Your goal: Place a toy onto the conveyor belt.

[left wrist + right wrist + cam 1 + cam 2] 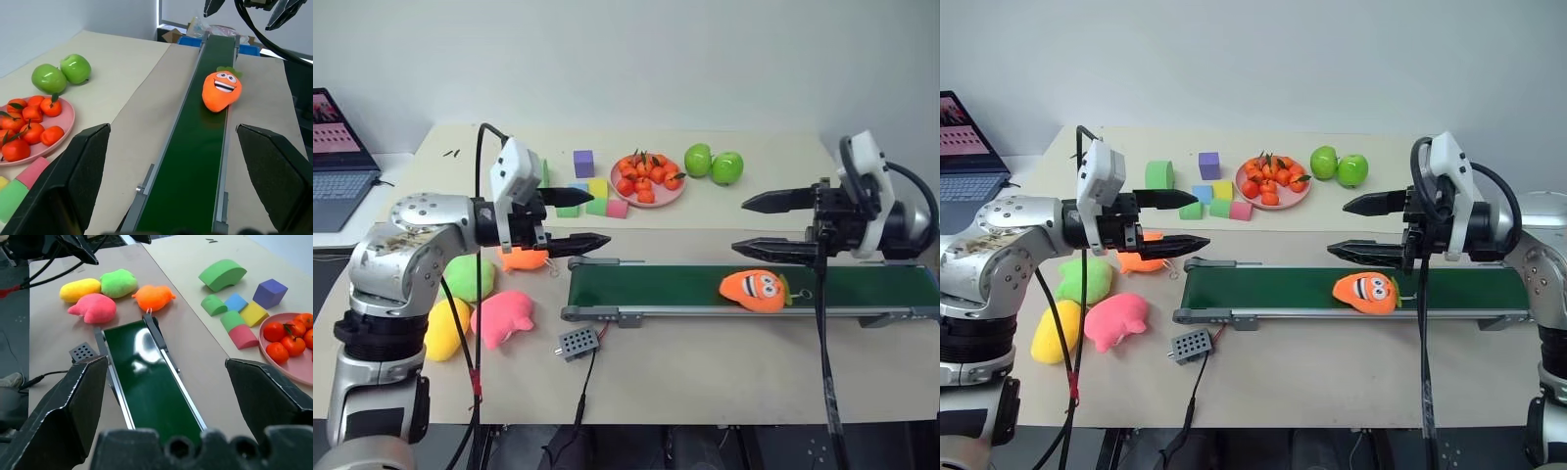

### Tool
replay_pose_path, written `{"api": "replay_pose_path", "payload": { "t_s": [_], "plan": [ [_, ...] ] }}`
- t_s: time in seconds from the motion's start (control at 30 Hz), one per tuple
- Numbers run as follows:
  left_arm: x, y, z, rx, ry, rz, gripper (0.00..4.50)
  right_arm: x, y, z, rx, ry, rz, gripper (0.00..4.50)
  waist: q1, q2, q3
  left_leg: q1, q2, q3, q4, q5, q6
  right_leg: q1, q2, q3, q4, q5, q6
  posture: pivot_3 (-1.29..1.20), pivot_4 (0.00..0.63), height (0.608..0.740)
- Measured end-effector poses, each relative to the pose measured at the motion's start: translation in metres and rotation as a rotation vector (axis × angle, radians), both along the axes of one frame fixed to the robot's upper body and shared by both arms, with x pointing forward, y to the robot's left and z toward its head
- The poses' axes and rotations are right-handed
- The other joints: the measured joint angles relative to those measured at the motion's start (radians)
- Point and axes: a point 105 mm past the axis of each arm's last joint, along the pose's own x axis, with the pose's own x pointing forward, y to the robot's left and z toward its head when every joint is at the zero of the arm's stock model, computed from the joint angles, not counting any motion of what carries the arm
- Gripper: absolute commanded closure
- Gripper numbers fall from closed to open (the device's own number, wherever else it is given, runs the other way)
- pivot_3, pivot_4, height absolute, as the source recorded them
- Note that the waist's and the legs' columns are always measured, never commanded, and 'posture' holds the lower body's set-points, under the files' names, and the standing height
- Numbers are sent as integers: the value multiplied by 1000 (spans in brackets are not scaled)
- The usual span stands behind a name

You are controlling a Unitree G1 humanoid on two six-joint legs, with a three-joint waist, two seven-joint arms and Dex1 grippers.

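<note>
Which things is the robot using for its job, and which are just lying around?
For the job: toy, lying on the belt.

Just lying about: pink plush, yellow plush, green plush, pale orange plush, foam blocks, plate of oranges, apples, laptop.

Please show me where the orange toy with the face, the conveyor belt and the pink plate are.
orange toy with the face [759, 290]: left eye view, on its face.
conveyor belt [646, 287]: left eye view, on the bare green surface.
pink plate [656, 200]: left eye view, on its near rim.

Tangerine plate [619, 192], green apples [713, 164]
</note>
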Motion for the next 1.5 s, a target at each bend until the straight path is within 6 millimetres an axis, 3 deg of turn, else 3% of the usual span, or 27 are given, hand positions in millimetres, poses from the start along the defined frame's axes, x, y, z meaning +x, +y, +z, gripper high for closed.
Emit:
{"api": "replay_pose_path", "payload": {
  "t_s": [1.13, 1.5],
  "plan": [
    [5, -7, 10, -106, -23, 53, 117, 1, -2, 7, -12, -11, 12, 0, -2, 0, 0, 0, 0, 0, 0, 0, 0, 0, 0, 0, 0, 0, 0, 0, 150, 738],
    [9, -2, 12, -101, -42, 91, 117, 6, 9, 5, 24, -24, 17, 0, -1, 0, 0, 0, 0, 0, 0, 0, 0, 0, 0, 0, 0, 0, 0, 0, 150, 738]
  ]
}}
